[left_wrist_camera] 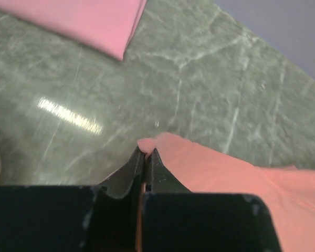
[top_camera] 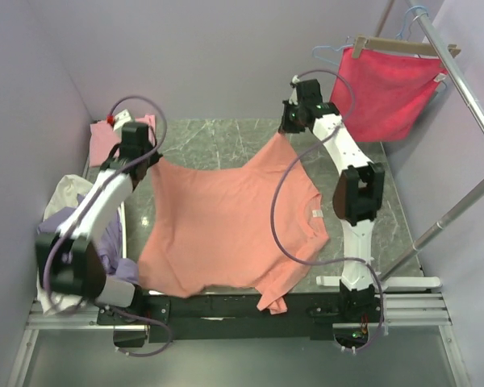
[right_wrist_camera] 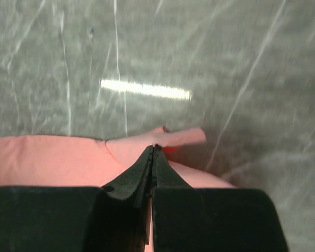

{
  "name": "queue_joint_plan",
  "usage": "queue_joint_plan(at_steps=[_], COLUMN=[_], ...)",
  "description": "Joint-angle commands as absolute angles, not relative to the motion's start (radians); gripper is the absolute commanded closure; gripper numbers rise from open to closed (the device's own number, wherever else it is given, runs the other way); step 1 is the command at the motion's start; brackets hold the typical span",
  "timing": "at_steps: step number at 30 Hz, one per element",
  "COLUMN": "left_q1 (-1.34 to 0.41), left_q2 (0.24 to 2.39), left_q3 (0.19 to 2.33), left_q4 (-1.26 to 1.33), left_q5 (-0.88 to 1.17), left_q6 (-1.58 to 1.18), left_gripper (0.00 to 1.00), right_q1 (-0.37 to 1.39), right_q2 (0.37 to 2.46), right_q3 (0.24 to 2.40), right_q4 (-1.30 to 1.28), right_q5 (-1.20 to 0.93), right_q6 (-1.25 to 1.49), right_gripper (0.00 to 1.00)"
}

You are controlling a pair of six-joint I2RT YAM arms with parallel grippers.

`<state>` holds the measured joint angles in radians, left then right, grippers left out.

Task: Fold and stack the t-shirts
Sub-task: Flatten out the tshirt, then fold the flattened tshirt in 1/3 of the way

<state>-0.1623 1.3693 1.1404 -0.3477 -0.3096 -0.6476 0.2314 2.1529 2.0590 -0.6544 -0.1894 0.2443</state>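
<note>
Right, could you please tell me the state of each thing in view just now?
salmon-orange t-shirt: unfolded, spread out, far corners pinched.
light pink t-shirt: folded, far left corner.
lavender t-shirt: unfolded, heaped at left edge.
cream t-shirt: unfolded, heaped beside it.
crimson cloth: hanging on a hanger.
left claw: shut on the salmon-orange t-shirt.
right claw: shut on the salmon-orange t-shirt.

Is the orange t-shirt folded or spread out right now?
Spread out. The salmon-orange t-shirt lies open across the table, its far corners pinched by the left gripper and right gripper.
</note>
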Motion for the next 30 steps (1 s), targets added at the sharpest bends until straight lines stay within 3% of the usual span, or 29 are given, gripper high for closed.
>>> queue_joint_plan(at_steps=[1, 3, 8, 13, 19, 25, 30], left_q1=[-0.152, -0.146, -0.138, -0.127, -0.126, -0.121, -0.063], left_q2=[1.657, 1.756, 1.94, 1.835, 1.718, 1.707, 1.71], left_q3=[1.36, 1.481, 1.632, 1.513, 1.434, 1.399, 1.35], left_q4=[-0.215, -0.232, -0.256, -0.224, -0.397, -0.483, -0.283], left_q5=[-0.388, -0.393, -0.419, -0.494, -0.653, -0.61, -0.407], left_q6=[-0.606, -0.575, -0.551, -0.564, -0.594, -0.594, -0.523], left_gripper=[0.99, 0.99, 0.99, 0.99, 0.99, 0.97, 0.91], right_q1=[0.233, 0.233, 0.232, 0.233, 0.236, 0.236, 0.235], right_q2=[2.3, 2.345, 2.273, 2.201, 2.027, 1.847, 1.784], right_q3=[2.389, 2.446, 2.28, 2.179, 1.933, 1.705, 1.634], right_q4=[-0.702, -0.722, -0.588, -0.603, -0.561, -0.522, -0.466], right_q5=[-0.14, -0.133, -0.106, -0.14, -0.161, -0.091, -0.028], right_q6=[0.216, 0.215, 0.198, 0.166, 0.184, 0.204, 0.209], right_gripper=[1.0, 1.0, 1.0, 1.0, 1.0, 1.0, 1.0])
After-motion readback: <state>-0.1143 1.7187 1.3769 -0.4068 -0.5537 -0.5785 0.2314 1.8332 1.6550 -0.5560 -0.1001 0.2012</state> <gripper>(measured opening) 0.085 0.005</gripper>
